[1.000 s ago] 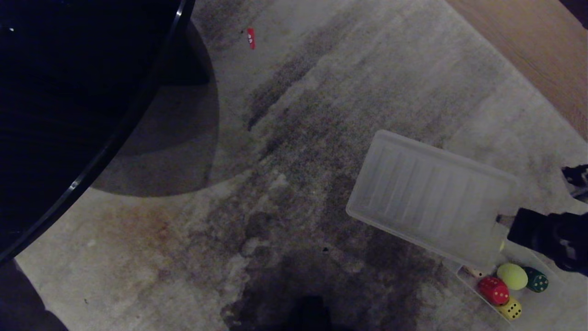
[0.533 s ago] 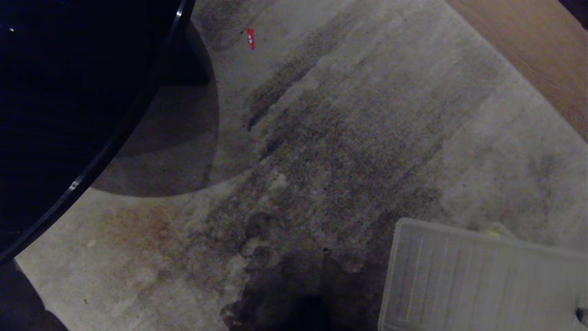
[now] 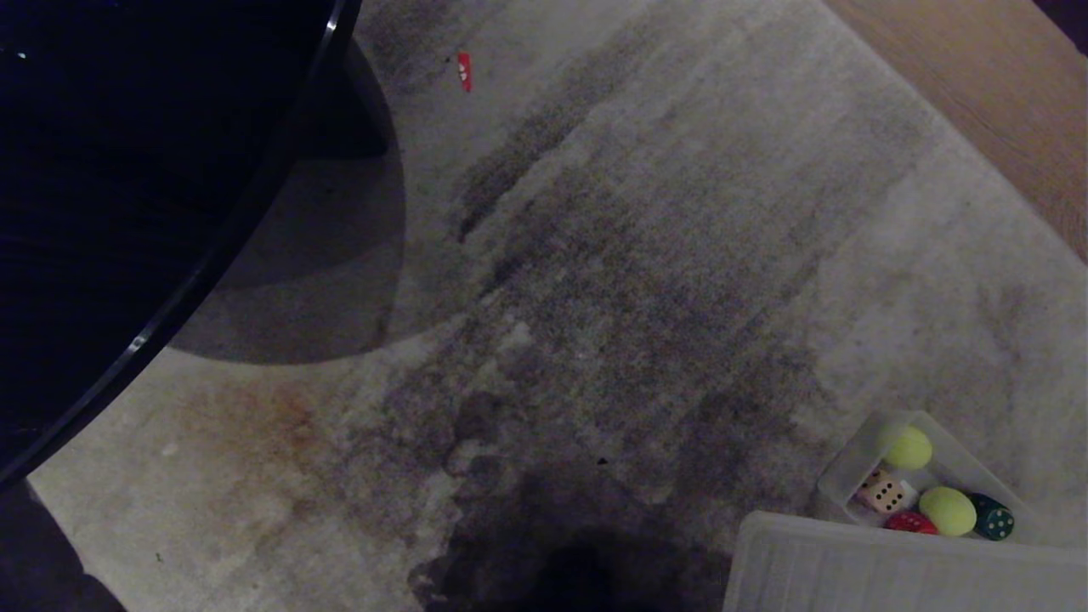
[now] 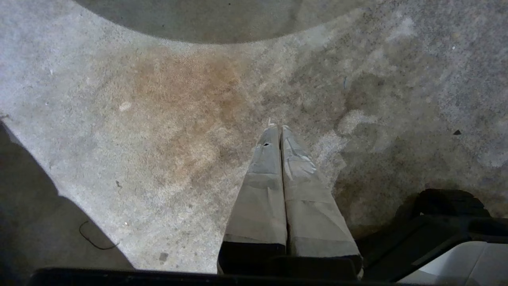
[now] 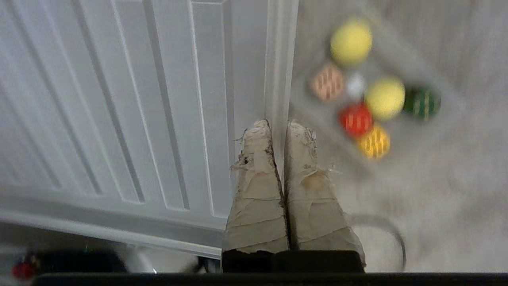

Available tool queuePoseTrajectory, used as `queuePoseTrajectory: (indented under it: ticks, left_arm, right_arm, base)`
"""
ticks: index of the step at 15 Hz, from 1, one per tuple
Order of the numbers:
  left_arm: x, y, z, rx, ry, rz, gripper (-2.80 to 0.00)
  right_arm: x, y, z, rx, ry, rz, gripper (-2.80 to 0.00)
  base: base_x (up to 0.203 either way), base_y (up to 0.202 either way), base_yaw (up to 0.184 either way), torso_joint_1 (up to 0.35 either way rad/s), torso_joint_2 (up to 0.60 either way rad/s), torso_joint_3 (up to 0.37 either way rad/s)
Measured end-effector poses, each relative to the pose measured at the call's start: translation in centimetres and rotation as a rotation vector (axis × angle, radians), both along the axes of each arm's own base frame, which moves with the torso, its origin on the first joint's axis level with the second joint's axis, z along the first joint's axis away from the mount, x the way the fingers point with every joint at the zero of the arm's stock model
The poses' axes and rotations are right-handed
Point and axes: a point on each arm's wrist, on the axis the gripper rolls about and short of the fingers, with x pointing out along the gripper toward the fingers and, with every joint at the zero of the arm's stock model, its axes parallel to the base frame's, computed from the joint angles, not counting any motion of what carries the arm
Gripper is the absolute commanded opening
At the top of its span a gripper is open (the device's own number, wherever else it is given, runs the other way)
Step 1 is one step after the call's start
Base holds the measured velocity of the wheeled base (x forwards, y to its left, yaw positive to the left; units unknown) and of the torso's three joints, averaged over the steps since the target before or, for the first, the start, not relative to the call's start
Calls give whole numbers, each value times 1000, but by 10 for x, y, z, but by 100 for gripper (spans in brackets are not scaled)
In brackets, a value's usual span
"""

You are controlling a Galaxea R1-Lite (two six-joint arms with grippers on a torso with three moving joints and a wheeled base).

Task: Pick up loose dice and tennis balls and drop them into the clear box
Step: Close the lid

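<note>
Right hand (image 5: 279, 129) is pinching the edge of the ribbed lid (image 5: 119, 99), which looks thin, light and bendy, so I keep hold near the rim. Beside it on the carpet (image 3: 595, 255), the clear box (image 3: 858, 463) holds tennis balls (image 3: 908, 447) and dice (image 3: 884, 491). My left hand (image 4: 278, 131) is clenched, holding nothing.

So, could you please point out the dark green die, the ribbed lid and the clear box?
dark green die (image 3: 993, 518), head view, pipped face.
ribbed lid (image 5: 119, 99), right wrist view, ribbed panel.
clear box (image 3: 959, 457), head view, far rim.

Dice (image 3: 884, 493), tennis balls (image 3: 947, 510) inside clear box (image 3: 837, 484).
</note>
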Motion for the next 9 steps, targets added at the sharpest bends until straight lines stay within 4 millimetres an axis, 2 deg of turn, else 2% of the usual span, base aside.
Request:
queuePoseTrajectory:
  ticks: [3,9]
  left_arm:
    - [0,0,0,0,-1,-1,-280]
    - [0,0,0,2,-1,-2,-280]
  right_arm:
    - [-5,0,-2,-3,-66,8,-280]
    - [-7,0,-3,5,-93,6,-280]
  base:
    - [0,0,0,0,0,0]
    - [0,0,0,0,0,0]
